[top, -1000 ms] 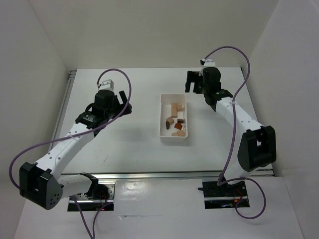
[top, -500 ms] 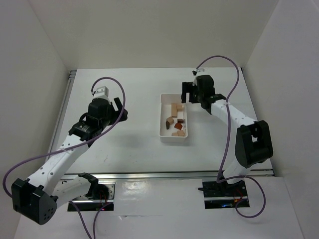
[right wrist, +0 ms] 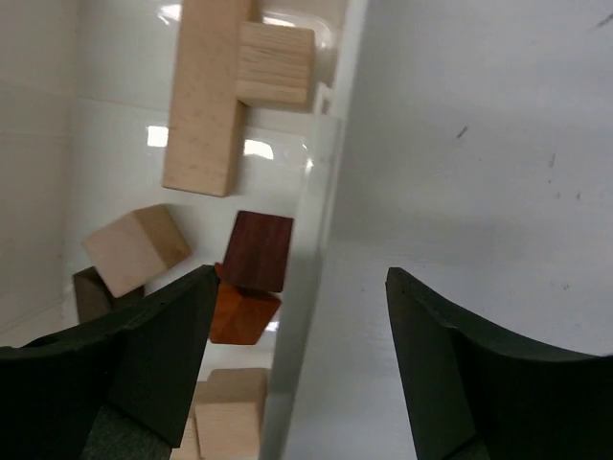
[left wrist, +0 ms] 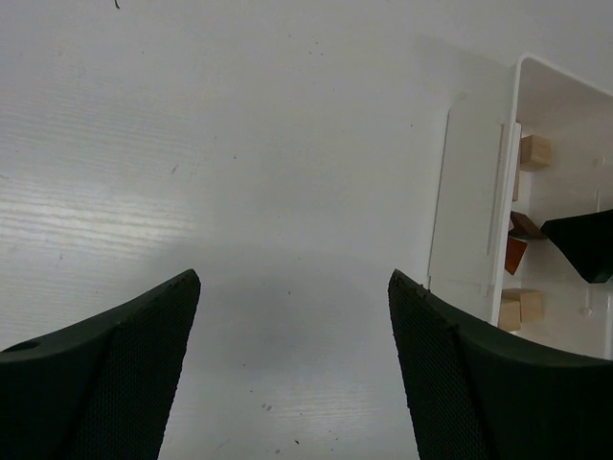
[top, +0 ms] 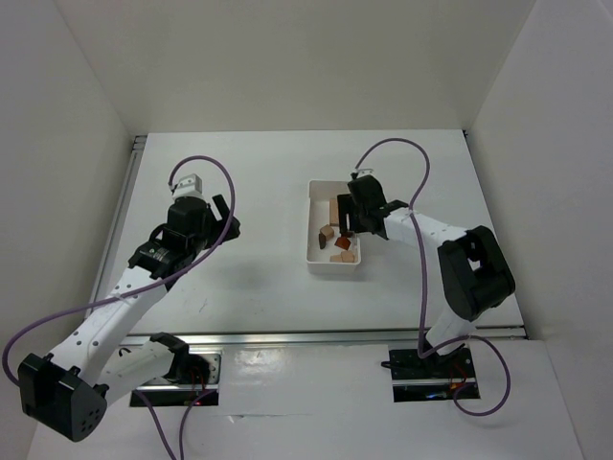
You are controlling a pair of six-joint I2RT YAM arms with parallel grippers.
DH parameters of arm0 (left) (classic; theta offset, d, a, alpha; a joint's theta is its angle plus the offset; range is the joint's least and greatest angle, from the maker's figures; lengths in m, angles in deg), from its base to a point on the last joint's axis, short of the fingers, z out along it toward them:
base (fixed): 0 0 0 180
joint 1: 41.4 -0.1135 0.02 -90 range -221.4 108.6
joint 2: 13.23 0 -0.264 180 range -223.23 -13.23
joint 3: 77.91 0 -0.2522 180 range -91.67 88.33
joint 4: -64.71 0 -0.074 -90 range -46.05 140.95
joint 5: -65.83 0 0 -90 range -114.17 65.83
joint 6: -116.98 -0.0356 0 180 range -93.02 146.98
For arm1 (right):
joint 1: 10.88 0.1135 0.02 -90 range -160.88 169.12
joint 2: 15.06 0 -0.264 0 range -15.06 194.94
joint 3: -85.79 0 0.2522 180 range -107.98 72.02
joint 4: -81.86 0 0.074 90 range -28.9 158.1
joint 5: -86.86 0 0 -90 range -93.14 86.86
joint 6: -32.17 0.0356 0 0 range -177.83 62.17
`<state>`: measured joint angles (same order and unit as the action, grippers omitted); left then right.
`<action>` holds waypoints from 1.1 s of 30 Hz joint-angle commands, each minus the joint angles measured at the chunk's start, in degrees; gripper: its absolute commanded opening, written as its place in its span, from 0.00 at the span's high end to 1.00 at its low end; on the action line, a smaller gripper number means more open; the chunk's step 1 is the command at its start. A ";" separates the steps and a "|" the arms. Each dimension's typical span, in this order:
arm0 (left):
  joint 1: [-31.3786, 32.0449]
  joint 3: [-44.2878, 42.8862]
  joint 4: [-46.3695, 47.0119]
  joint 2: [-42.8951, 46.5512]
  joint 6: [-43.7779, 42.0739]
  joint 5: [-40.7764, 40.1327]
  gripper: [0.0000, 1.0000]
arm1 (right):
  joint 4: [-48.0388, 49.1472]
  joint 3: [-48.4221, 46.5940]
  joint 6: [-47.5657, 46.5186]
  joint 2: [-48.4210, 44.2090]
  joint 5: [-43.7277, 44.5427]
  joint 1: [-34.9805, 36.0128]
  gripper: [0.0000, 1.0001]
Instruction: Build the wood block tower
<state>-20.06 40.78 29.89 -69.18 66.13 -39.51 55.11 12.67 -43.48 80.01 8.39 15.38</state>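
Note:
The wood blocks lie loose in a white tray (top: 317, 251) at mid-table: pale beige, orange-tan and dark brown pieces (top: 329, 233). In the right wrist view I see a long pale block (right wrist: 201, 96), a pale cube (right wrist: 134, 249), a dark brown block (right wrist: 259, 249) and an orange block (right wrist: 239, 314). My right gripper (top: 347, 218) is open and empty (right wrist: 302, 273). It straddles the tray's right wall (right wrist: 321, 192), one finger inside and one outside. My left gripper (top: 223, 213) is open and empty (left wrist: 292, 278) over bare table left of the tray (left wrist: 469, 211).
White walls enclose the table on the left, back and right. A metal rail (top: 335, 337) runs along the near edge. Purple cables loop above both arms. Bare table surface lies between the left gripper and the tray.
My right gripper has moved from behind the tray's back right corner forward and left onto the tray's right wall. My left arm has drawn back a little to the left.

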 commanded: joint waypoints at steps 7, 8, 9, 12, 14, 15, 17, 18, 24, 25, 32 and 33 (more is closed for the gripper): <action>0.01 -0.26 -0.30 -0.40 1.19 -1.63 0.15 | -0.45 0.20 5.15 0.99 4.55 -0.16 0.66; 0.01 -0.26 -0.30 -0.40 1.19 -1.63 0.17 | -0.45 0.20 5.16 1.00 4.55 -0.16 0.70; 0.01 -0.26 -0.30 -0.40 1.19 -1.63 0.17 | -1.32 -0.49 5.16 1.61 5.51 -0.16 0.74; 0.01 -0.26 -0.83 -0.40 1.19 -2.16 0.17 | -2.47 -2.51 5.16 1.61 7.96 -0.16 0.96; 0.01 -0.26 -0.83 -0.40 1.71 -2.16 0.17 | -3.08 -3.83 5.16 1.61 9.91 -0.16 1.00; 0.01 -0.26 -0.83 -0.40 1.71 -2.16 0.17 | -4.48 -4.88 5.16 1.61 11.48 -0.16 1.00; 0.01 -0.26 -0.83 -0.40 1.71 -2.77 0.17 | -5.98 -8.49 5.68 1.61 19.11 0.36 1.00; 0.01 -0.26 -1.35 -0.40 1.71 -2.77 0.17 | -6.60 -10.67 5.69 1.61 26.71 1.15 1.00; 0.01 -0.79 -1.88 -0.40 1.71 -3.92 0.17 | -3.81 -18.07 -6.23 2.31 49.28 2.83 1.00; 0.01 -0.79 -1.88 -0.40 1.71 -3.92 0.17 | 0.38 -18.60 -8.87 2.32 51.03 2.83 1.00; 0.01 -0.79 -2.50 -0.40 1.71 -4.53 0.17 | 18.62 -20.61 -32.36 5.56 59.75 2.83 1.00; 0.01 -0.79 -2.50 -0.40 1.71 -4.53 0.17 | 18.62 -21.24 -32.37 5.57 60.27 2.83 1.00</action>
<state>-20.06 40.78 26.94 -69.50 66.51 -43.18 61.80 -3.92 -67.11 85.10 59.84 17.63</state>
